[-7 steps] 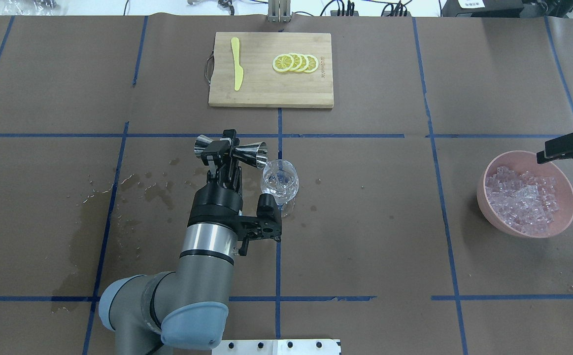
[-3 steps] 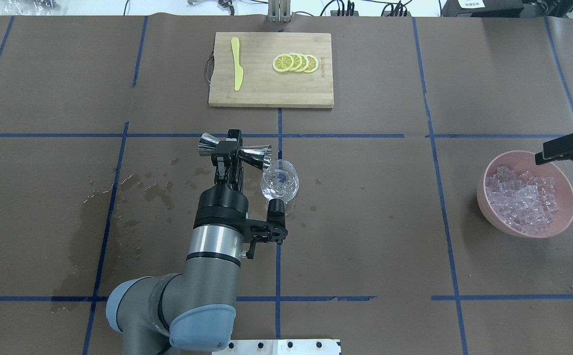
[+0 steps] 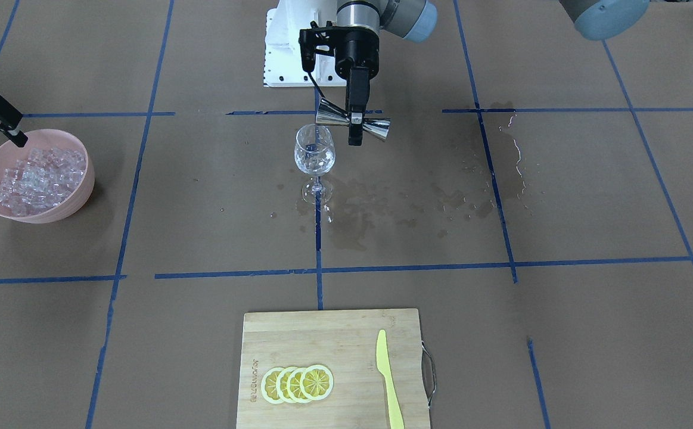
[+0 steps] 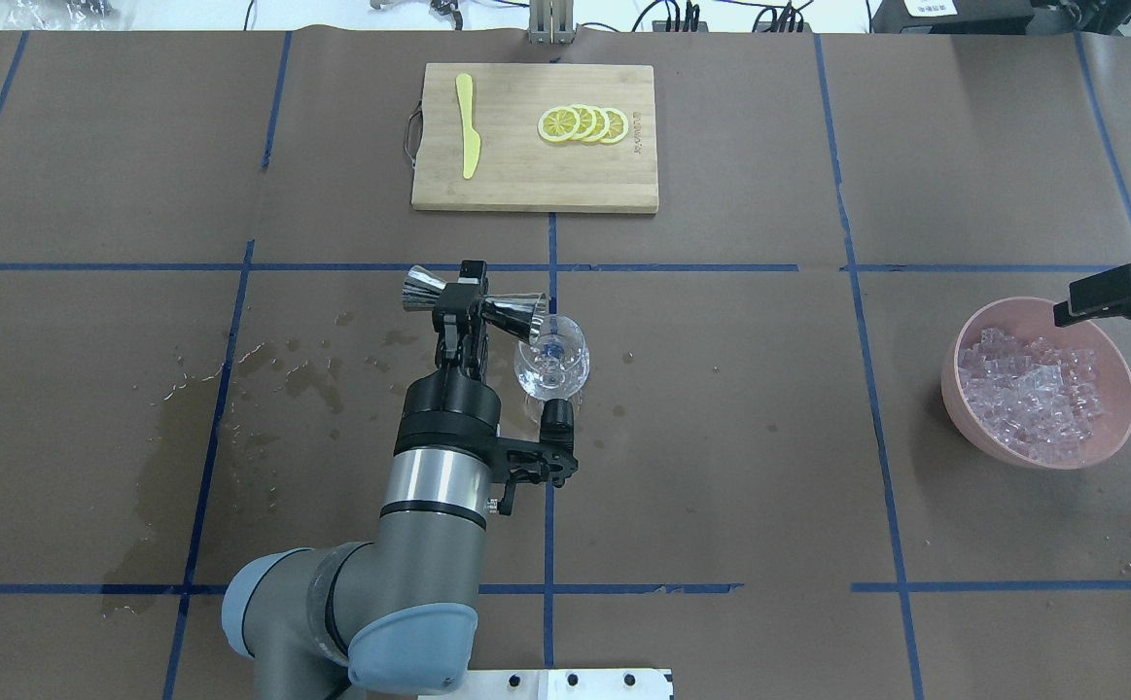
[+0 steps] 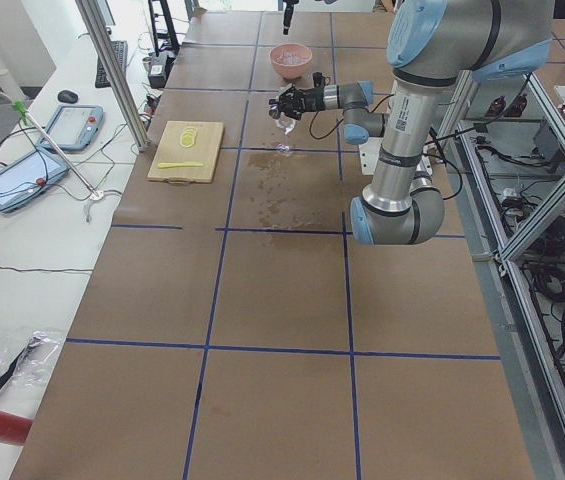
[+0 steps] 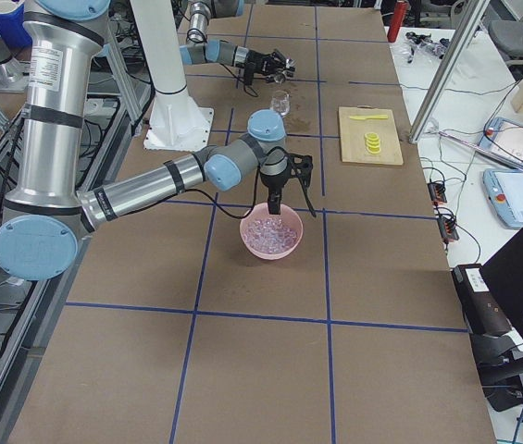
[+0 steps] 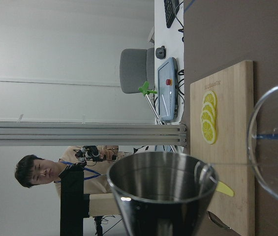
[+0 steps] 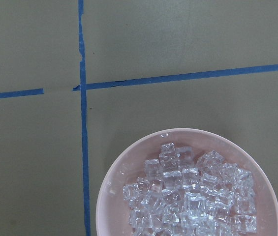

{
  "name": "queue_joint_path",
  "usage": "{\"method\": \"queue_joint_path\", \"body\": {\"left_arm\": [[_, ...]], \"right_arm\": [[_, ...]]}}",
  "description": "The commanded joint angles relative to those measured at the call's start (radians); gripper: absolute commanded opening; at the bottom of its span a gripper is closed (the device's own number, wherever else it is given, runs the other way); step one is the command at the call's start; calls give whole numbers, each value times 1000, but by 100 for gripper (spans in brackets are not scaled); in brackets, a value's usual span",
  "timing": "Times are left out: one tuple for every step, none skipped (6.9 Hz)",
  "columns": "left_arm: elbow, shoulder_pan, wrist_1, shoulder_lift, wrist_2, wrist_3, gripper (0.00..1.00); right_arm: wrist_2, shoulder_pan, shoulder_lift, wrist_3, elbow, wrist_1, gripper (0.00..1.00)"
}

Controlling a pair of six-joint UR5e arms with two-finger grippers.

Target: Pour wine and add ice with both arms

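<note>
Left claw [image 4: 466,297] clamps the jigger [image 4: 516,313] at its waist, tipped over the glass [image 4: 560,367] to pour; right claw [image 4: 1095,297] hovers by the ice [image 4: 1032,394], wide open.

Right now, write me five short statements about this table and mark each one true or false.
1. The left gripper holds a metal jigger tipped on its side at the wine glass. True.
2. The pink bowl is empty. False: it holds the ice.
3. Four lemon slices lie on the cutting board. True.
4. The yellow knife lies in the bowl. False: it lies on the cutting board, apart from the slices.
5. Wet patches mark the paper beside the glass. True.
</note>
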Motion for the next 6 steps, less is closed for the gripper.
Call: {"method": "queue_joint_path", "body": {"left_arm": [[-5, 3, -12, -1, 3, -11, 0], [-8, 4, -16, 2, 3, -84, 0], [-1, 6, -38, 11, 3, -206, 0], [-2, 6, -77, 14, 3, -254, 0], [2, 6, -197, 34, 3, -331, 0], [1, 4, -263, 51, 3, -341, 0]], "right_arm": [[0, -2, 1, 4, 0, 0, 100], [0, 0, 2, 4, 0, 0, 100], [0, 0, 3, 4, 0, 0, 100], [-4, 0, 5, 4, 0, 0, 100], [-5, 0, 8, 4, 0, 0, 100], [-5, 0, 11, 4, 2, 0, 100]]}}
